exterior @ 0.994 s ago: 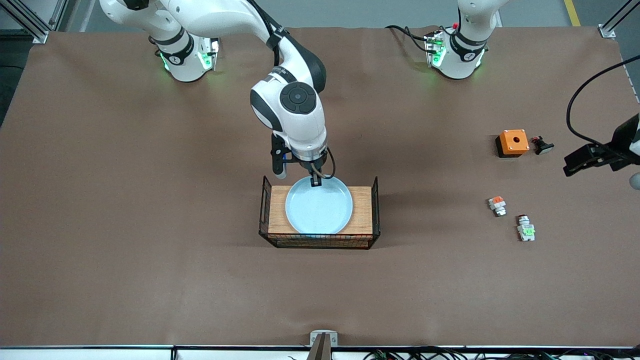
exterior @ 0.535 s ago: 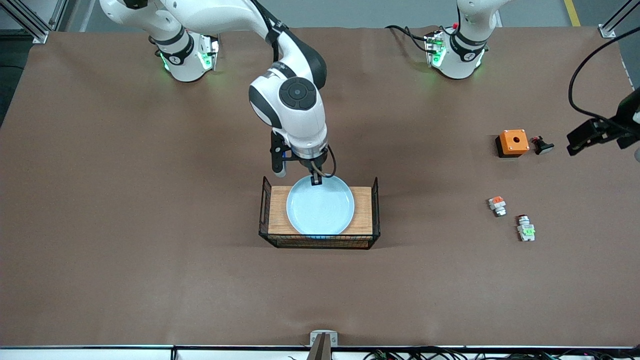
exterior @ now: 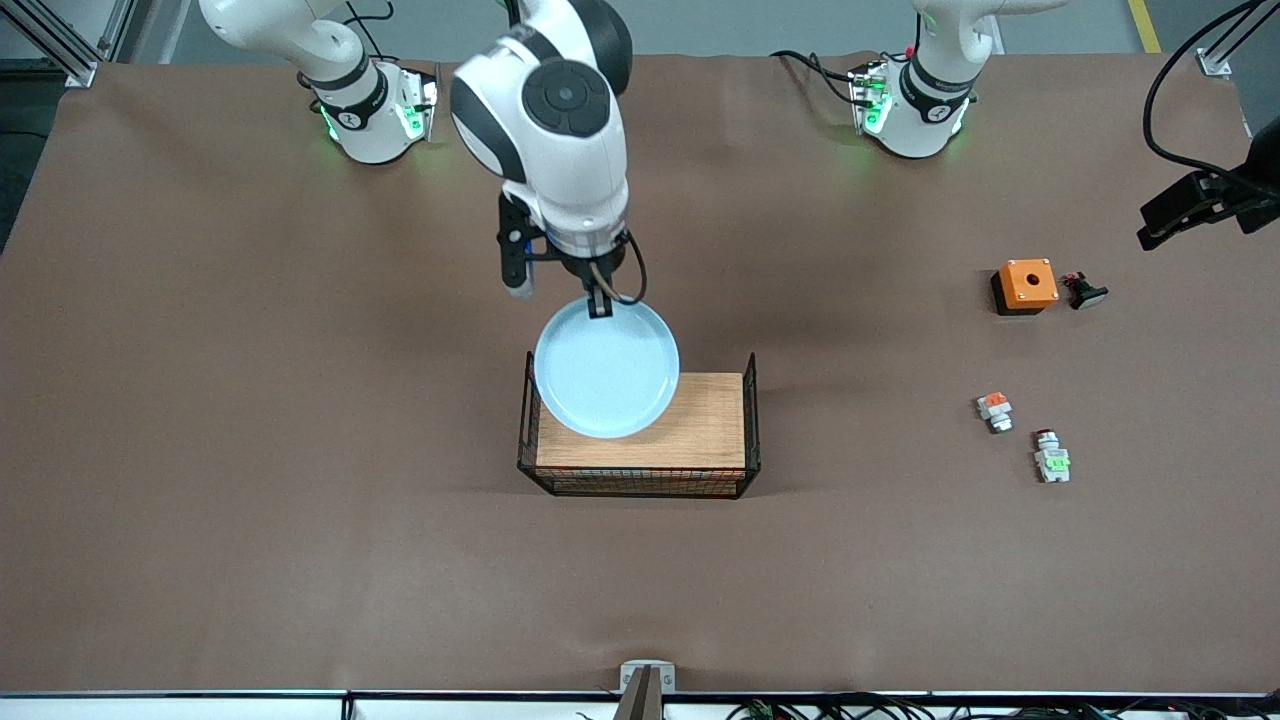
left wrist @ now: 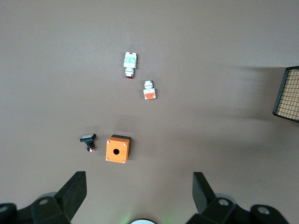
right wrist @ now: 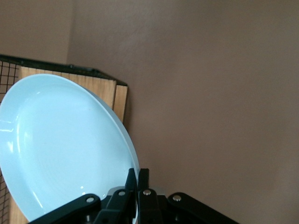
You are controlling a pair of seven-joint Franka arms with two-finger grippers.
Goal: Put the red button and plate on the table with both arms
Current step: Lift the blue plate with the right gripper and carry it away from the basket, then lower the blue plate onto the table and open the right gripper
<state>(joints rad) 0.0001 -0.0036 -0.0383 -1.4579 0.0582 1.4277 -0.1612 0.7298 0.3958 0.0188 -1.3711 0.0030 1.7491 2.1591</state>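
Pinching the rim of the plate [exterior: 607, 367], the right gripper [exterior: 598, 306] holds it in the air over the crate [exterior: 712, 432] — an edge grip suits a shallow, glossy, pale-blue disc. The left gripper [left wrist: 139, 189] hangs spread wide over the orange box [left wrist: 117, 148]; the red button [exterior: 1051, 458] — blocky, green-patched — sits on the matte brown table [exterior: 250, 400], near the left arm's end.

The pale-blue plate [exterior: 606, 368] hangs tilted over the crate [exterior: 700, 420]; the small red button [exterior: 1051, 459] lies on the table [exterior: 250, 400].
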